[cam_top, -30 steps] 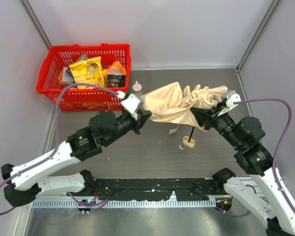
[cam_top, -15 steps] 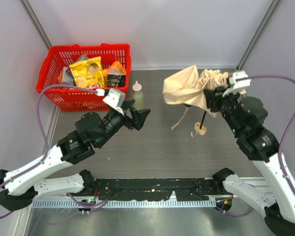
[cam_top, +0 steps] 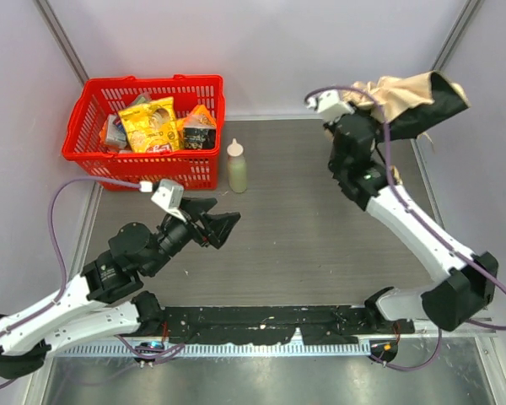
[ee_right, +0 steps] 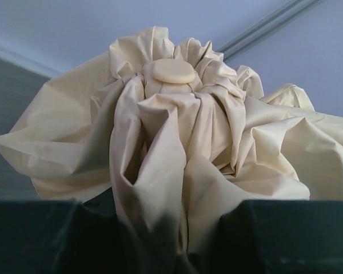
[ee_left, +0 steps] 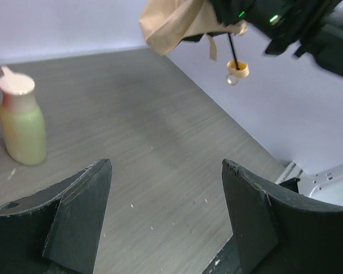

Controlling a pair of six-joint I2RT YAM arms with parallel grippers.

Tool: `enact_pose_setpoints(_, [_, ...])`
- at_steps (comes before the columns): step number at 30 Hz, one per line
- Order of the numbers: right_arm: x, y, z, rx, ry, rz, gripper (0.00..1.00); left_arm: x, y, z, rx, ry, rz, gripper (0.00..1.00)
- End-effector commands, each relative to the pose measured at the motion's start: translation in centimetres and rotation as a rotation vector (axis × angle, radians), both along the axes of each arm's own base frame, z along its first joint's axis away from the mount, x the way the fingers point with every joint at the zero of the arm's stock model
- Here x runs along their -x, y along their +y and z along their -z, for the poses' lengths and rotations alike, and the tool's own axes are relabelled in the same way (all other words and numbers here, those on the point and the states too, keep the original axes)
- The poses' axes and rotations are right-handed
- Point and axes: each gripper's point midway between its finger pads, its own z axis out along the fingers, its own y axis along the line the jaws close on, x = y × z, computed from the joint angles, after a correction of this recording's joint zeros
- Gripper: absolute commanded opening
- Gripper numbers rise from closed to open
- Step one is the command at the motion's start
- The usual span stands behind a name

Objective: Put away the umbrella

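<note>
Beige fabric of the umbrella [cam_top: 401,89] is bunching in the pinch of the right gripper [ee_right: 166,234], high at the far right corner; its shaft [ee_left: 232,48] is hanging downward (knob [ee_left: 238,68] lowest); the left gripper [cam_top: 215,224] is gaping empty, well apart, leftward.

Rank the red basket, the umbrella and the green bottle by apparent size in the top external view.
1. red basket: plainly largest.
2. umbrella: bunched fabric, lifted nearer the camera and partly hidden, so its rank is less sure.
3. green bottle: smallest.
</note>
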Motion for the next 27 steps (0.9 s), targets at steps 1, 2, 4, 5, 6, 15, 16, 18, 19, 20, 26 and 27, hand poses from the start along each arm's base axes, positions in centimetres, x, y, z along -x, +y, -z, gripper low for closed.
enact_pose_setpoints(1, [-0.2,3.5,6.2,0.154,0.005,0.044,0.01,0.9,1.3,1.0,0.132,0.077,-0.006,0.8])
enact_pose_setpoints(2, [-0.3,4.2,9.9,0.18,0.039,0.064,0.01,1.0,1.7,1.4,0.137,0.084,-0.015,0.8])
enact_pose_setpoints(4, [0.7,7.3,15.2,0.238,0.101,0.039,0.01,1.1,2.4,2.2,0.135,0.1,-0.032,0.8])
enact_pose_setpoints(5, [1.5,9.4,17.0,0.267,0.119,-0.001,0.01,1.1,2.8,2.4,0.134,0.104,-0.041,0.8])
enact_pose_setpoints(6, [2.2,10.1,19.6,0.303,0.14,0.007,0.01,1.1,3.1,2.7,0.131,0.111,-0.051,0.8])
enact_pose_setpoints(15, [9.5,18.6,33.0,0.208,0.523,-0.283,0.01,1.4,6.4,3.4,0.13,0.11,-0.128,0.8])
enact_pose_setpoints(16, [10.3,19.0,33.9,0.208,0.585,-0.316,0.01,1.4,6.7,3.5,0.129,0.11,-0.139,0.8])
enact_pose_setpoints(18, [12.0,19.9,36.4,0.151,0.722,-0.372,0.01,1.4,7.0,3.9,0.129,0.118,-0.15,0.8])
enact_pose_setpoints(19, [13.4,20.7,38.1,0.133,0.835,-0.43,0.01,1.4,7.1,4.1,0.128,0.124,-0.154,0.8])
enact_pose_setpoints(20, [14.0,20.9,39.0,0.127,0.881,-0.448,0.01,1.3,7.2,4.3,0.128,0.13,-0.16,0.8])
enact_pose_setpoints(26, [18.1,23.0,43.7,0.081,1.168,-0.59,0.01,1.0,8.0,6.3,0.129,0.195,-0.215,0.79])
enact_pose_setpoints(27, [18.3,23.4,43.6,0.07,1.194,-0.6,0.01,0.9,8.2,6.7,0.127,0.21,-0.232,0.79])
